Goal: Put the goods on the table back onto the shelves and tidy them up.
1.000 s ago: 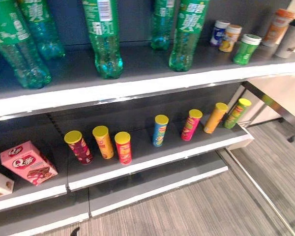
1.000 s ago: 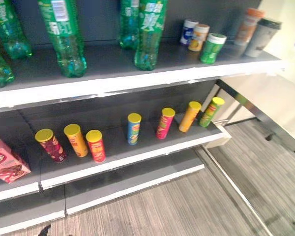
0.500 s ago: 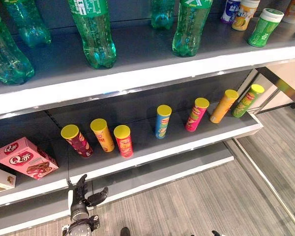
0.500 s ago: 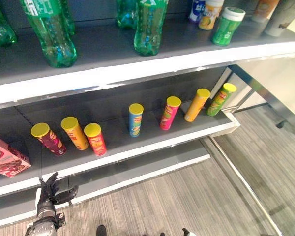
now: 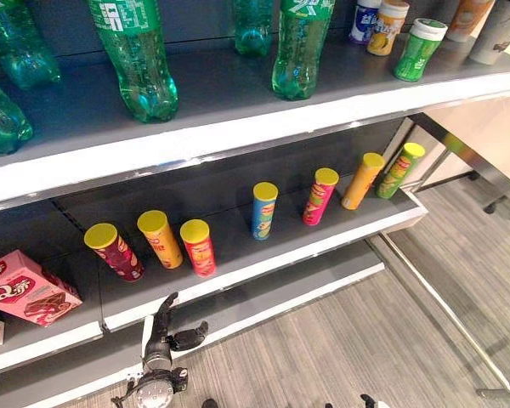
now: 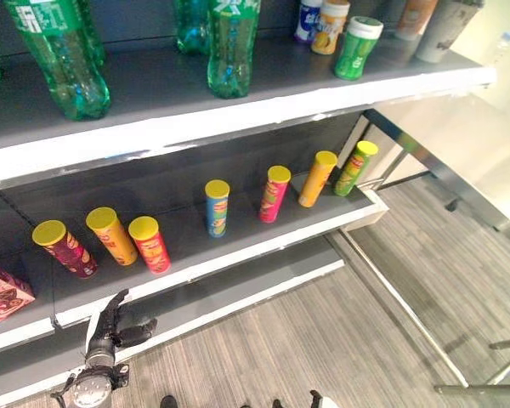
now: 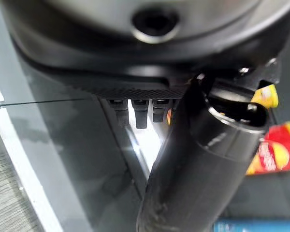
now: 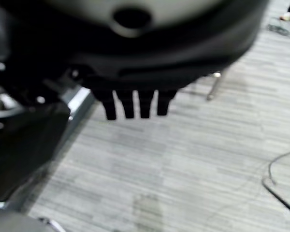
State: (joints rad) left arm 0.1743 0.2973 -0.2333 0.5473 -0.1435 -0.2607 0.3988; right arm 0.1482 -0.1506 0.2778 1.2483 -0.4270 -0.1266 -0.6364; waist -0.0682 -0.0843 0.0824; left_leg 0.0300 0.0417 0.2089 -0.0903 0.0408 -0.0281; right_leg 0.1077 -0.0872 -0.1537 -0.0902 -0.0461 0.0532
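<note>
Since a moment ago, left hand point(image 5: 163, 330) has risen toward the middle shelf, fingers straight, thumb spread, empty. Seven yellow-lidded chip cans point(image 5: 265, 210) stand on the middle shelf point(image 5: 238, 272) beside a pink box point(image 5: 25, 287); green bottles point(image 5: 136, 55) stand above. Right wrist view shows right hand point(image 8: 135, 104), fingers straight, over grey floor point(image 8: 183, 159).

i see the green bottles point(image 5: 136, 59) cut off at the top edge, and the pink box point(image 5: 25, 289) clipped at the left. in my left wrist view the thumb point(image 7: 203, 159) hides most of the red can point(image 7: 273, 154).
</note>
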